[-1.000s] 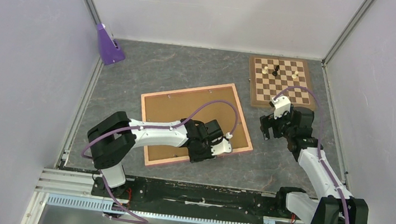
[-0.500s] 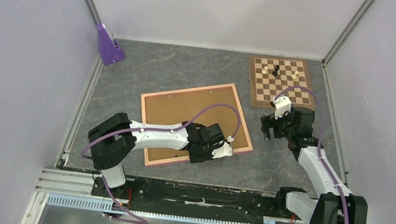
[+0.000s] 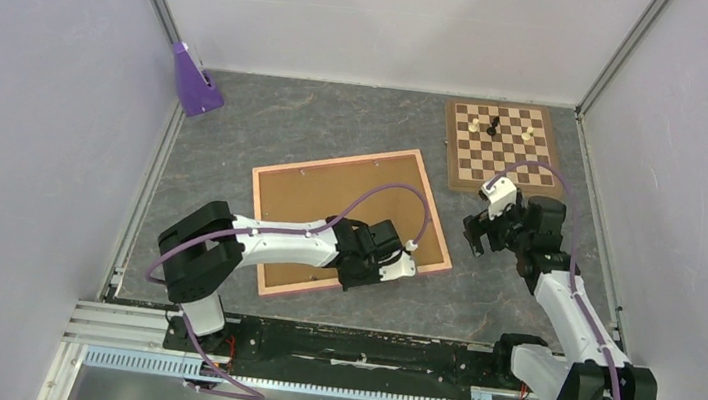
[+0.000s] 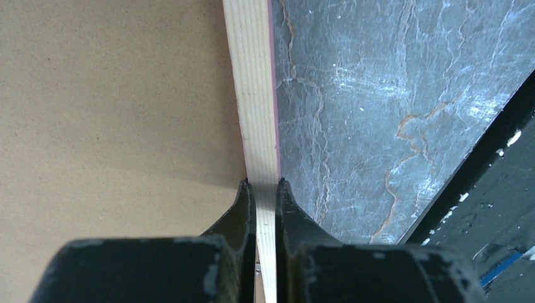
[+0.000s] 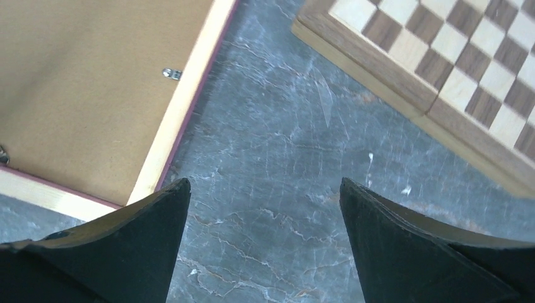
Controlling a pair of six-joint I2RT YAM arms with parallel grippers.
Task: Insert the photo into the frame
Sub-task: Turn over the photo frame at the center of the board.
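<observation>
The frame (image 3: pixel 268 212) lies back side up on the dark table, its pale wood rim around a brown backing board (image 3: pixel 330 202). The photo is hidden from view. My left gripper (image 3: pixel 384 269) is shut on the frame's near rim; in the left wrist view the fingers (image 4: pixel 243 208) pinch the pale wood strip (image 4: pixel 252 95). My right gripper (image 3: pixel 475 236) is open and empty, just right of the frame's right corner. In the right wrist view its jaws stand wide apart over bare table, with the frame's rim (image 5: pixel 189 95) at left.
A brown-and-cream chessboard (image 3: pixel 497 166) with a few pieces stands at the back right, also seen in the right wrist view (image 5: pixel 441 69). A purple stand (image 3: pixel 192 81) is in the back left corner. Grey walls enclose the table. A black rail (image 3: pixel 363 347) runs along the near edge.
My left gripper has closed on the frame's rim. My right gripper has shifted slightly right and nearer. The frame has not visibly moved.
</observation>
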